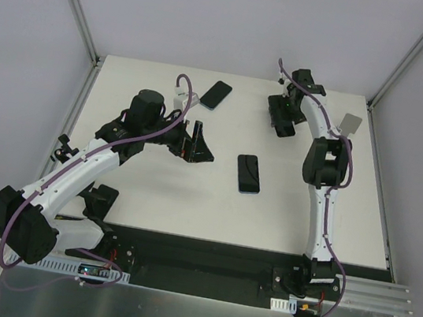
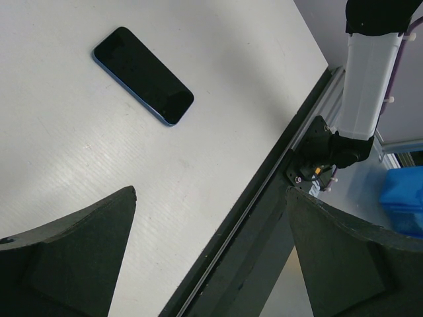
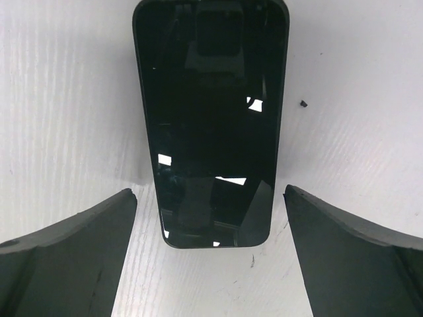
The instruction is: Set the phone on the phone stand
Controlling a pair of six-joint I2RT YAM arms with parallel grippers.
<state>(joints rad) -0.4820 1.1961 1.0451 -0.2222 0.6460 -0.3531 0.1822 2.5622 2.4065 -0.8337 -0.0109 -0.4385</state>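
Dark fingers (image 3: pixel 73 251) of the right gripper (image 3: pixel 210 191) fill the bottom of my wrist view, spread as wide as they go and gripping nothing. The phone (image 3: pixel 211 119) lies flat on the table (image 3: pixel 59 99) directly below them. Its near short end sits between the fingertips, untouched, and its long axis runs straight ahead of the gripper, so the jaws straddle its width. I judge the right arm the one for this pick. What I take for the phone stand (image 1: pixel 350 123), a small grey tilted piece, stands near, out to the gripper's right. It is just beside this arm's own forearm (image 1: pixel 314 114), which may crowd the approach. My left gripper (image 1: pixel 195 144) is also wide open and empty, well apart from all this. A blue-edged phone (image 2: pixel 142 74) lies slantwise ahead of it, and a third phone (image 1: pixel 215 94) lies off on its other side.
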